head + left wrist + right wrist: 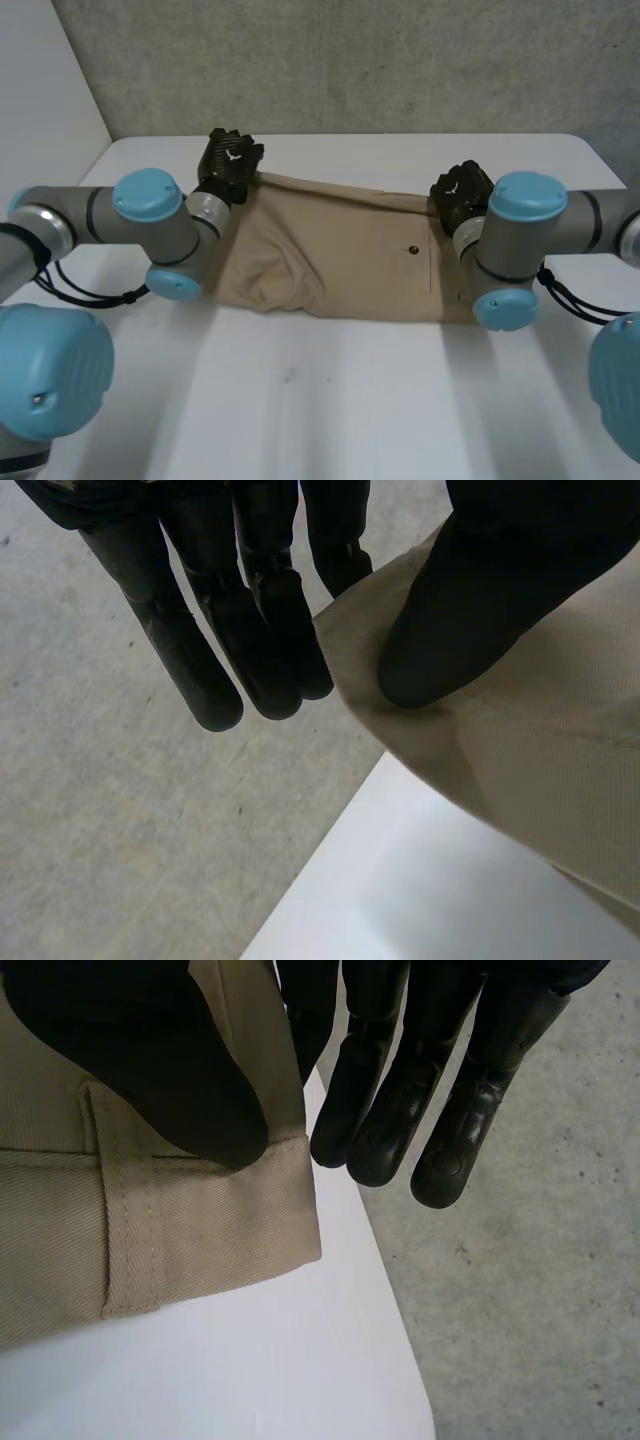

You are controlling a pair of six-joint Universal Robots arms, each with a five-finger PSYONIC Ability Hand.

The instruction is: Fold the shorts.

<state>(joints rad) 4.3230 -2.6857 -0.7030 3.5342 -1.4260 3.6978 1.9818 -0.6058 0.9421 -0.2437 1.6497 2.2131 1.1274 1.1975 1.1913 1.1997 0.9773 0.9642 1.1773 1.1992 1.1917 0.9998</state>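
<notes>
The left hand [262,630] held the far left corner of the shorts [330,250]. Its thumb lay on top of the tan cloth and its nearly straight fingers lay behind the edge, so the corner was pinched between them. The right hand [400,1110] gripped the far right corner the same way, with its thumb pressed down just beside a belt loop [130,1230] on the waistband and its straight fingers reaching past the hem.

A small white mark showed on the back of each hand in the head view, too small to read. A dark button [413,249] sat on the cloth near the right hand.

The shorts lay spread across the far half of the white table [320,410], close to its back edge. Both hands' fingertips were short of that edge, over the table. The near half of the table was bare.

Both arms reached forward, with their wrists bent in over the shorts' side edges.
</notes>
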